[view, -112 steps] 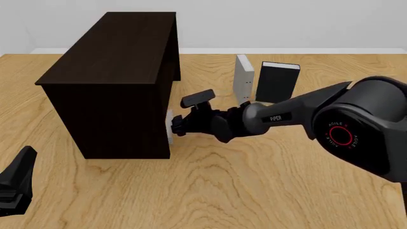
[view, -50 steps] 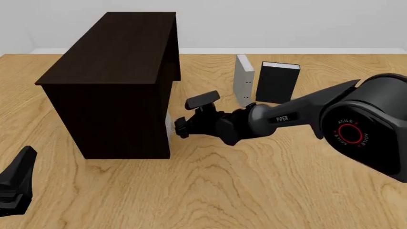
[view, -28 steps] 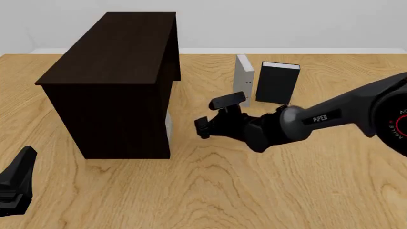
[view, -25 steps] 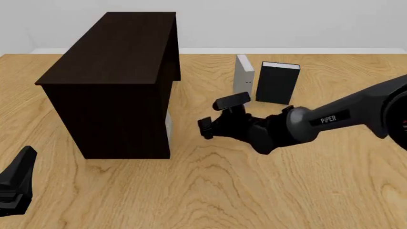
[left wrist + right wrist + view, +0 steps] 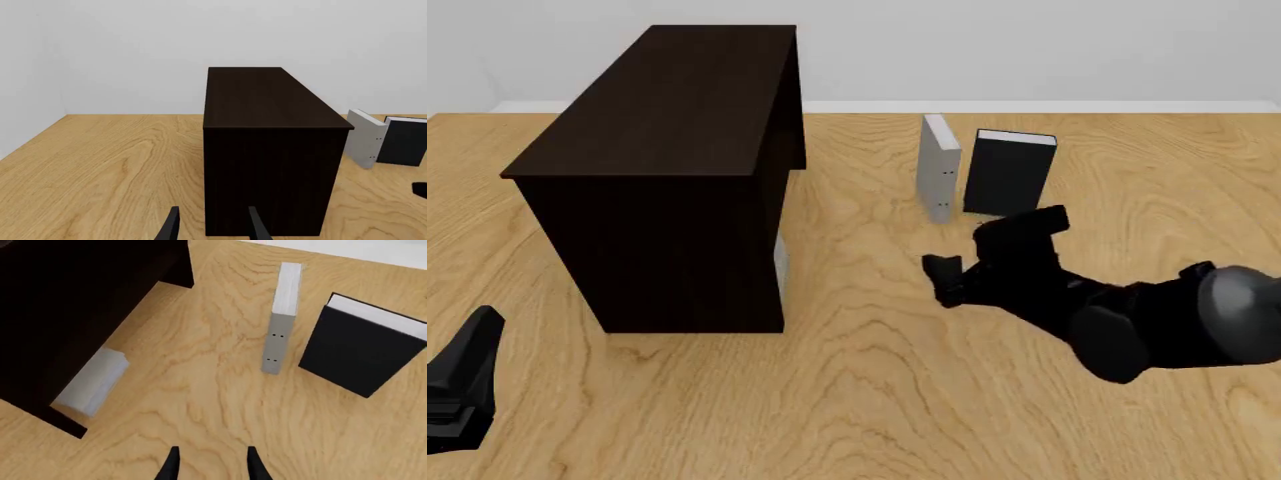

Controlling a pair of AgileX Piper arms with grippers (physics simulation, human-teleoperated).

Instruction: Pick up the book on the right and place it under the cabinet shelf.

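Book's sitting under the cabinet shelf (image 5: 654,180).
The book (image 5: 92,381) is lying inside its open side, poking out slightly; right tool (image 5: 209,467) is hanging nearby, fingers apart, gripping nothing.

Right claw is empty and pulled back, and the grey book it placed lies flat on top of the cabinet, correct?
Not on top. The right wrist view shows the grey book lying under the cabinet, poking out of its open side. The right claw is indeed empty and clear of it.

Wooden table (image 5: 868,400) carries cabinet (image 5: 661,170) and 3 books.
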